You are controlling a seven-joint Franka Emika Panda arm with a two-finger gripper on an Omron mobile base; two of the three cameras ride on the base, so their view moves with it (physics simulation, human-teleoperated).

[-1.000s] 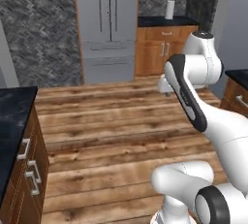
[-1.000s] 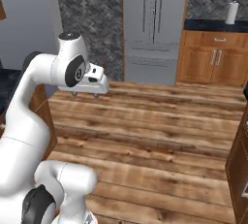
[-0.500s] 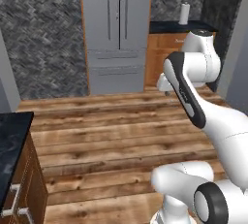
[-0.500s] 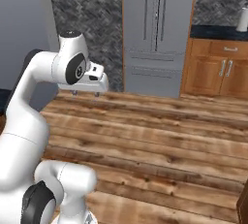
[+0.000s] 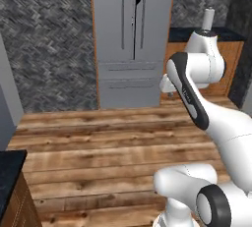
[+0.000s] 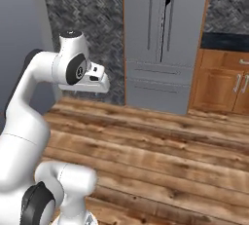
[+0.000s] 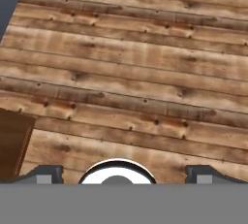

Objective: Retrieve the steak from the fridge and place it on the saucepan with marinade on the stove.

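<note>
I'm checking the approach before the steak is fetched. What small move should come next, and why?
Probably drive the base a bit closer to the fridge. A stretch of wood floor separates the robot from it, and its upper doors look at most cracked at the top seam. The pincer is open, empty and pointed down at the floor, so reaching for a handle seems premature.

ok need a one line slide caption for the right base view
Franka arm raised over the plank floor, facing the grey fridge, whose doors look shut or nearly so.
</note>
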